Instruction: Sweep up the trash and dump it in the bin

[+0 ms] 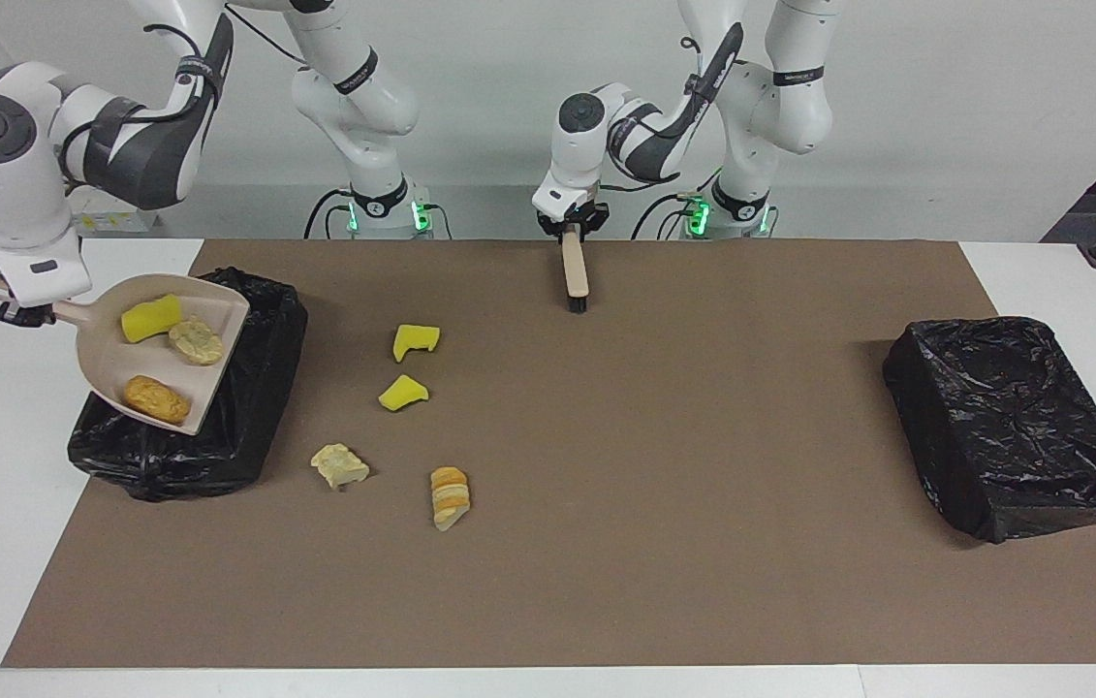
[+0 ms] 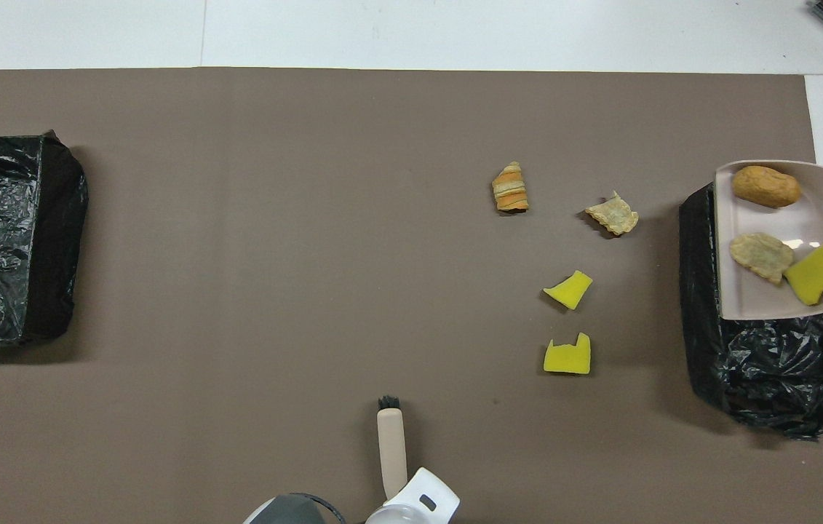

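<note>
A beige plastic dustpan point(image 1: 165, 354) is held by its handle in the right gripper point(image 1: 24, 312), whose fingers are closed on it, over the black bag-lined bin point(image 1: 247, 388) at the right arm's end of the table. Three scraps of trash are carried in the pan: a bright yellow sponge chunk point(image 1: 150, 318), a pale tan bread-like lump point(image 1: 196, 341) and an orange-brown bread-like lump point(image 1: 157, 399). The pan is tilted only slightly, and nothing has been tipped out yet, as far as can be judged.

Four more scraps are left on the brown mat point(image 1: 606, 582), beside that bin and toward the middle of the table: a notched yellow sponge piece point(image 1: 415, 340), a wedge-shaped yellow sponge piece point(image 1: 402, 393), a pale crumpled bread scrap point(image 1: 340, 465) and a striped orange-and-cream bread piece point(image 1: 450, 497). The two yellow pieces lie nearer to the robots' edge than the two bread scraps.

A beige-handled brush with black bristles point(image 1: 575, 276) is being let go at the end of its handle by the left gripper point(image 1: 571, 222), fingers opening, near the robots' edge at the table's middle. A second black bag-covered bin point(image 1: 1013, 422) sits at the left arm's end, unused.

The task is judged roughly half done: one load has been gathered and is about to be dumped, and a second sweep of four scraps remains.
</note>
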`<state>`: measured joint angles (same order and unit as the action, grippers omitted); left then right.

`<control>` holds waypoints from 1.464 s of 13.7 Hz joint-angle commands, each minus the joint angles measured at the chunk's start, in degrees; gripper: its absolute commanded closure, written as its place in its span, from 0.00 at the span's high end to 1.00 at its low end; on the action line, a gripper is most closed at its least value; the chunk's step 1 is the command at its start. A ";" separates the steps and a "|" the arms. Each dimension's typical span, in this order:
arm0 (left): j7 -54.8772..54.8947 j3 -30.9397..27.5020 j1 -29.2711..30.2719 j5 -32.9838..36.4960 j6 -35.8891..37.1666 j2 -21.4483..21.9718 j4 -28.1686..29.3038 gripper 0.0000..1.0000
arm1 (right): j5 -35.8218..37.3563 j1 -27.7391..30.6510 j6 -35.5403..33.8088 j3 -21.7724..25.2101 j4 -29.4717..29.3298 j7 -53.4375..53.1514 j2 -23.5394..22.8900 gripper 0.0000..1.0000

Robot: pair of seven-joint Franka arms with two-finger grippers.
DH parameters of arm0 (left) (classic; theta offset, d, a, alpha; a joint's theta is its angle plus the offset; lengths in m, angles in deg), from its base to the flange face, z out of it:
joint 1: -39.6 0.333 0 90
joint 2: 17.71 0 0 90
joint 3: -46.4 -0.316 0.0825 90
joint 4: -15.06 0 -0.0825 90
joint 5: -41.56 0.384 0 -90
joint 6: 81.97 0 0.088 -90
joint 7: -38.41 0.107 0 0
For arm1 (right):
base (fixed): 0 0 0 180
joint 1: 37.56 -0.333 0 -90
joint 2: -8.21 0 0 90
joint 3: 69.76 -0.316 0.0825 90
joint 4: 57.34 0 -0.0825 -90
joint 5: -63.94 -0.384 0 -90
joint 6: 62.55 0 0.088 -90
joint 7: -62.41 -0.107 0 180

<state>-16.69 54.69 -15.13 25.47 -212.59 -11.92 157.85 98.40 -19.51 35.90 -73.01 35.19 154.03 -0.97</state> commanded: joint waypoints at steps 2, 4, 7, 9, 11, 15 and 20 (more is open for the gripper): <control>3.41 -0.20 4.36 -0.78 3.87 0.27 -2.59 0.75 | 10.93 -2.75 1.75 -0.88 11.17 -7.67 7.23 0.00; 4.64 -0.38 6.73 -0.08 7.20 0.98 -4.78 0.93 | 14.66 -3.80 1.66 -0.79 11.97 -7.86 7.50 0.00; 9.91 -0.38 13.40 9.37 11.42 2.47 -6.89 1.00 | 18.80 -2.76 -0.18 -0.62 10.75 -3.14 7.94 0.00; 18.22 -0.47 21.03 12.31 11.88 2.56 -9.61 1.00 | 17.75 0.04 -0.18 -0.53 7.60 2.40 8.21 0.00; 27.02 -0.38 28.51 12.32 14.59 2.74 -13.73 1.00 | 13.82 0.32 -0.71 -0.62 6.18 2.51 8.38 0.00; 39.95 -0.38 39.24 12.32 23.81 2.74 -23.92 1.00 | -0.40 -0.82 -4.75 -1.23 4.59 -6.23 8.30 0.00; 53.32 -0.38 49.79 14.59 32.00 1.86 -38.17 1.00 | -12.47 -8.53 -5.71 -1.32 5.56 -27.66 8.30 0.00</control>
<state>33.11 53.41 31.45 37.99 -183.66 -8.89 125.08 88.92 -24.70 31.68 -74.24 40.50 135.38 7.11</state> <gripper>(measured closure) 0.000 0.674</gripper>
